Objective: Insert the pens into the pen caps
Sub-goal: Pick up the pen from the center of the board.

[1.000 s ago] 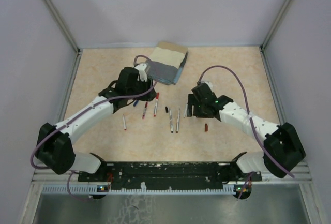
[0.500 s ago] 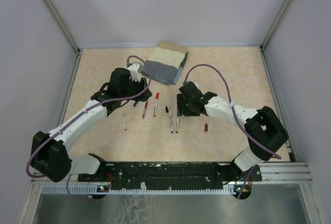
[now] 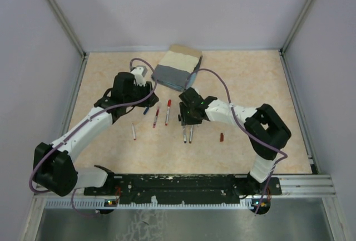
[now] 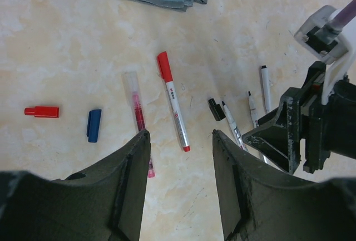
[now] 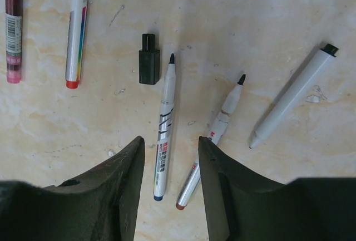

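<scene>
Two uncapped pens lie side by side below my right gripper (image 5: 169, 152), one with a blue end (image 5: 165, 124) and one with a brown-red end (image 5: 216, 132). The jaws are open and hang above their front halves without holding either. A black pen cap (image 5: 149, 65) lies just beyond the tips, and another white pen (image 5: 292, 96) lies to the right. My left gripper (image 4: 181, 141) hovers open and empty above the table. Ahead of it lie a red-capped pen (image 4: 173, 102), a clear red pen (image 4: 137, 107), a blue cap (image 4: 94, 124) and a red cap (image 4: 41, 111).
The folded grey cloth (image 3: 177, 68) lies at the back of the table. A dark red cap (image 3: 221, 137) sits right of the middle pens, and a lone pen (image 3: 134, 132) lies to the left. The two grippers are close together, with the right gripper (image 4: 311, 124) showing in the left wrist view.
My right arm has swung left until it hangs over the two middle pens, and its jaws have narrowed. My left arm has drawn back a little to the left, its jaws unchanged.
</scene>
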`<state>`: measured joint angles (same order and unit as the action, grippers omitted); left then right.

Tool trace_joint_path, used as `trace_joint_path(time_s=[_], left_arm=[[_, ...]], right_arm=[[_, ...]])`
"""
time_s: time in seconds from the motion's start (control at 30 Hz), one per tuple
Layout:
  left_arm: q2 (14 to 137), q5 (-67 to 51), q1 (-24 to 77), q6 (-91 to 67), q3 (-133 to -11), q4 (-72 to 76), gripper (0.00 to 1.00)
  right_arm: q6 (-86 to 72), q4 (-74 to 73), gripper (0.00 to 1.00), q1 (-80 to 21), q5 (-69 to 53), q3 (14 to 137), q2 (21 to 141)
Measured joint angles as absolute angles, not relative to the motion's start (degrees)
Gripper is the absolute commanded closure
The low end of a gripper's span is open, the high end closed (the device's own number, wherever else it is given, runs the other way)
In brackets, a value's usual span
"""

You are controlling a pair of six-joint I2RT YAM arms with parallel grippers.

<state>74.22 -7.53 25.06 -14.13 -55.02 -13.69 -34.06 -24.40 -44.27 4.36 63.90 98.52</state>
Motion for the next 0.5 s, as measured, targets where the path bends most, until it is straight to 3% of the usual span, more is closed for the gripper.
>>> trace_joint_path(time_s=[0.5], left_arm=[[74.22, -9.98, 23.77, -14.68, -54.89, -13.43, 0.46]], right_arm=[[-33.01, -28.1, 0.66, -47.99, 7.94, 69.69, 106.26]])
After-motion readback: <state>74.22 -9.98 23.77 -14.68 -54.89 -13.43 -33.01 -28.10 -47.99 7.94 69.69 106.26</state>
